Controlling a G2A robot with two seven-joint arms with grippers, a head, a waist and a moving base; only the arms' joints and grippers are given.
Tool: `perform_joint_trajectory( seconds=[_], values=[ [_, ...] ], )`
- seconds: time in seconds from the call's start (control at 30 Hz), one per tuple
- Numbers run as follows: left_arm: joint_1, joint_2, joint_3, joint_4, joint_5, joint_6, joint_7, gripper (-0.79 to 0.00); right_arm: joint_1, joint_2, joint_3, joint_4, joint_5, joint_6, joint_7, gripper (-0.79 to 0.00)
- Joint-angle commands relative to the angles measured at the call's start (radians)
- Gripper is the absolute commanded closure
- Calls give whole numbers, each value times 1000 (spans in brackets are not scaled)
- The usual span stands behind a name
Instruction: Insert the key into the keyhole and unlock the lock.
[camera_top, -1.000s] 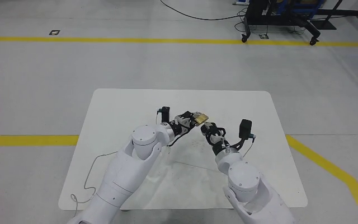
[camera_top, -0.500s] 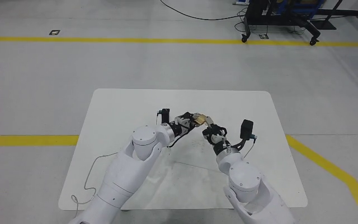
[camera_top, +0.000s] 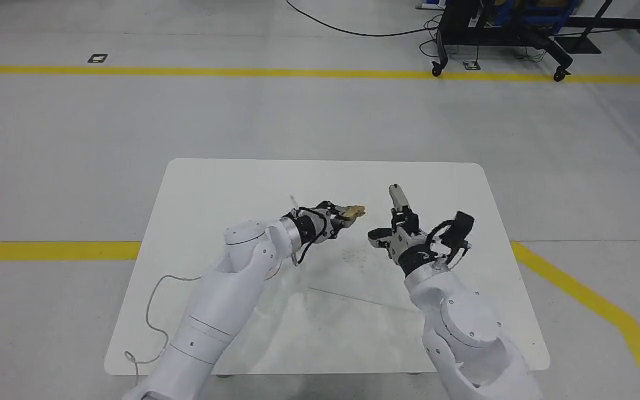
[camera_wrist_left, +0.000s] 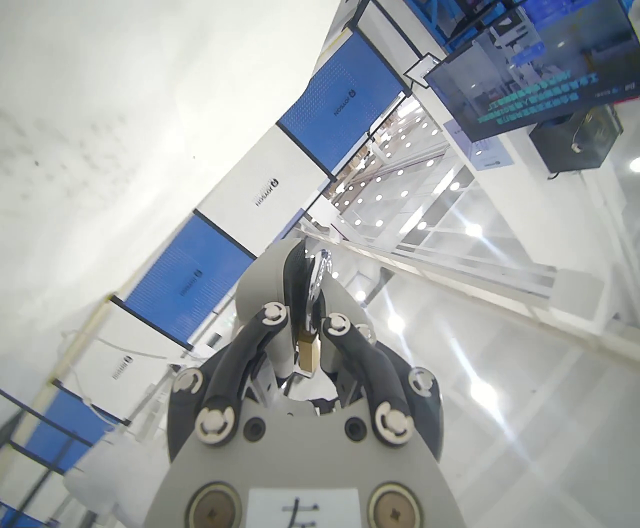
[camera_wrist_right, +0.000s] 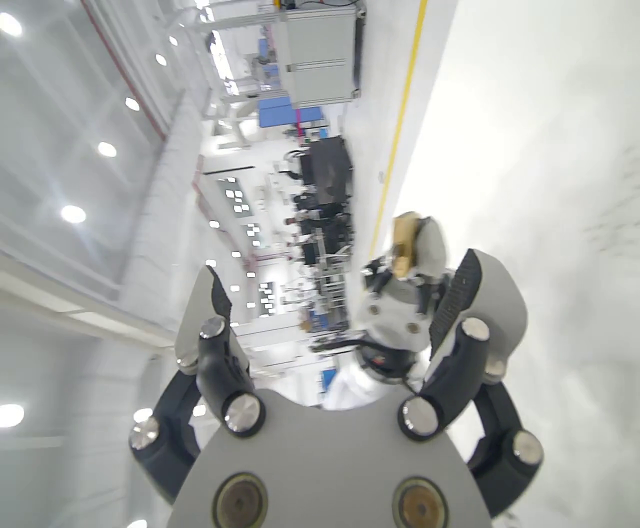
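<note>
We find the left gripper clamped on the brass padlock, held above the middle of the tabletop; the right gripper stands spread and empty nearby; the key's whereabouts we cannot tell; we judge insertion unconfirmed; the next move calls for a squarely aligned approach to the keyhole.

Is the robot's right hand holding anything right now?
No, the right gripper is wide open, with nothing between its fingers.
</note>
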Motion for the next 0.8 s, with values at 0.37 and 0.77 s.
perform_joint_trajectory(
  seconds=[0.37, 0.77],
  values=[
    [-14, -14, 21, 50, -212, 106, -56, 0, -66, 1, 29, 93, 63, -280, 244, 0],
    [-3, -13, 32, 31, -228, 82, -54, 0, -36, 0, -26, 154, -108, -185, 204, 0]
  ],
)
